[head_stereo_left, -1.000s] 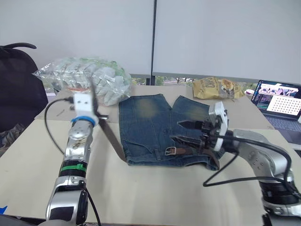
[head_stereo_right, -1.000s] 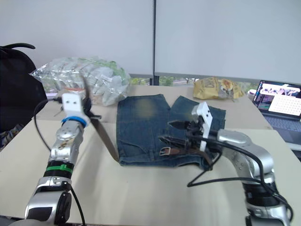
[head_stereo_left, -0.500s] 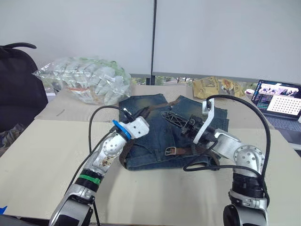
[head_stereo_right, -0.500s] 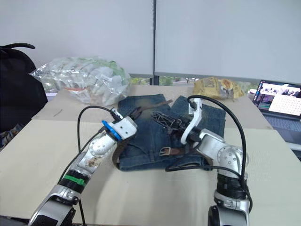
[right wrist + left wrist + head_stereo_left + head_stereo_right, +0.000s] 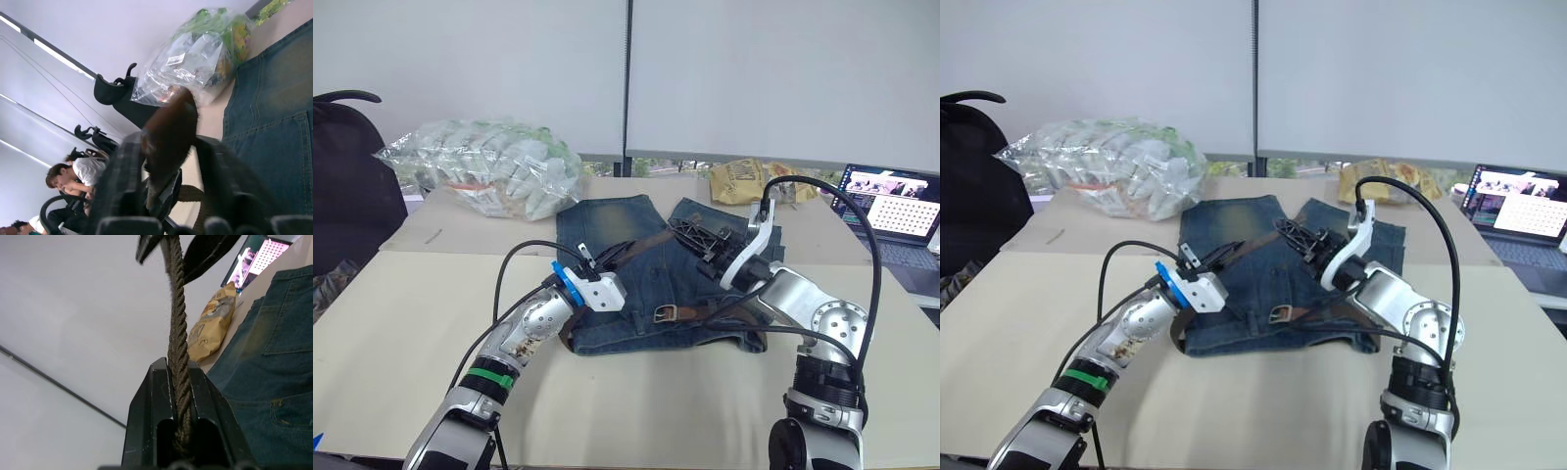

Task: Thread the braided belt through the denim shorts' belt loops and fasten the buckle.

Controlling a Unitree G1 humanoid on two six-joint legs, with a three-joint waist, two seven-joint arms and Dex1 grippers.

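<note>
While the denim shorts (image 5: 641,274) lie flat on the beige table (image 5: 401,323) with the waistband toward the robot and the legs pointing away, both arms are busy over them with the braided belt (image 5: 641,247). That belt runs as a straight brown line above the fabric from the left gripper (image 5: 599,259) up to the right gripper (image 5: 690,231), and the rest of it loops back down along the waistband, where the buckle (image 5: 667,313) sits roughly in the middle of the waist. Left gripper's fingers (image 5: 205,406) are pinched tight on the strap (the wrist camera shows the braid squeezed right between the two black fingers). Right gripper is still closing on the far end of the belt, with the brown tip poking out between its fingers (image 5: 122,166). I can't make out the individual belt loops from where things sit, so can't say which ones the strap passes through. Off to the side there's a clear plastic bag (image 5: 484,176) of stuff beyond the shorts on the left, a yellow snack bag (image 5: 744,181) behind them, and an open laptop (image 5: 889,201) at the far right edge.
</note>
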